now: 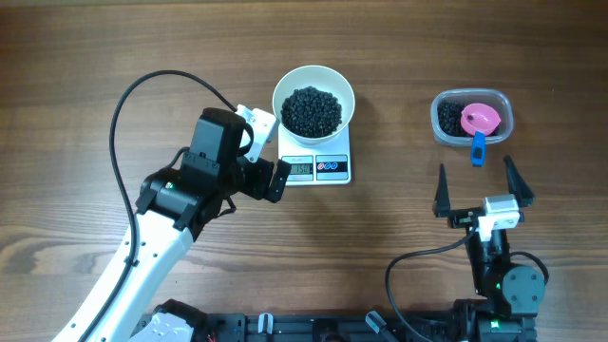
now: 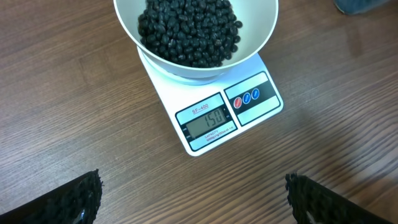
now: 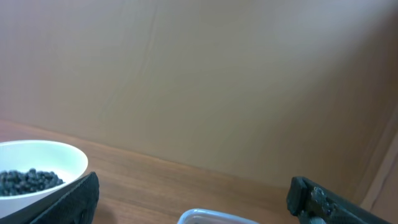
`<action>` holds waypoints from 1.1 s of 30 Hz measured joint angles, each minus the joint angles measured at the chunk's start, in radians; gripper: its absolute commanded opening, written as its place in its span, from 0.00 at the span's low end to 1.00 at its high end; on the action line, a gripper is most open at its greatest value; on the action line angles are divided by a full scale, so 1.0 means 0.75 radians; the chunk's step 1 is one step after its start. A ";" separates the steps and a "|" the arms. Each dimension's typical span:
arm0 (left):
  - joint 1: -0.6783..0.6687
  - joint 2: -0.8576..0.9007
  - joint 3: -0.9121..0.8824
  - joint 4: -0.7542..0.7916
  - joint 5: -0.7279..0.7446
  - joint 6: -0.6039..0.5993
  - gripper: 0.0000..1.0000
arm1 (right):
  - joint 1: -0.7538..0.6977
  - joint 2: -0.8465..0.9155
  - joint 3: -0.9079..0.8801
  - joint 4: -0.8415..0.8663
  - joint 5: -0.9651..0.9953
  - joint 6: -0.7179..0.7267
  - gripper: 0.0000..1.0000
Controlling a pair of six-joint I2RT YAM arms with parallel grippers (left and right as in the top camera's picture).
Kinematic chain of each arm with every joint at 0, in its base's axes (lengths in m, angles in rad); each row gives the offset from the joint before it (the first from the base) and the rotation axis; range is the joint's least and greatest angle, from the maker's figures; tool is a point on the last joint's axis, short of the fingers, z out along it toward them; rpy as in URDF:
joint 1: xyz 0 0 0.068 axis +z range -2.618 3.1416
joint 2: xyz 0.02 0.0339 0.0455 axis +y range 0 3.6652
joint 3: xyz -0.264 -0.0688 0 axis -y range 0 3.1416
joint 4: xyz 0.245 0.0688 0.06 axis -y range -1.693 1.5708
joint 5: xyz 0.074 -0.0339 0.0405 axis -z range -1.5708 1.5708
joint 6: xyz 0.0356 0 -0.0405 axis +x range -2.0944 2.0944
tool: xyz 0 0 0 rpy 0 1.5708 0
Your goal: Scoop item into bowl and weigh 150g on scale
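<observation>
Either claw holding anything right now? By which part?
Nothing held. Left claw and right claw both stand open and empty; the pink scoop lies in the tub, untouched.

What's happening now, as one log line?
beans: in bowl | bowl: on scale | display: 150 | scoop: in tub | left gripper: open, empty | right gripper: open, empty
</observation>
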 measured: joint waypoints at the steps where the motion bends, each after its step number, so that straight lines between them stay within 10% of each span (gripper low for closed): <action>1: 0.000 0.000 0.000 0.002 -0.001 0.000 1.00 | 0.000 -0.017 0.001 -0.023 0.012 0.028 1.00; 33: 0.000 0.000 0.000 0.001 -0.001 0.000 1.00 | 0.017 -0.147 0.000 -0.466 0.104 0.246 1.00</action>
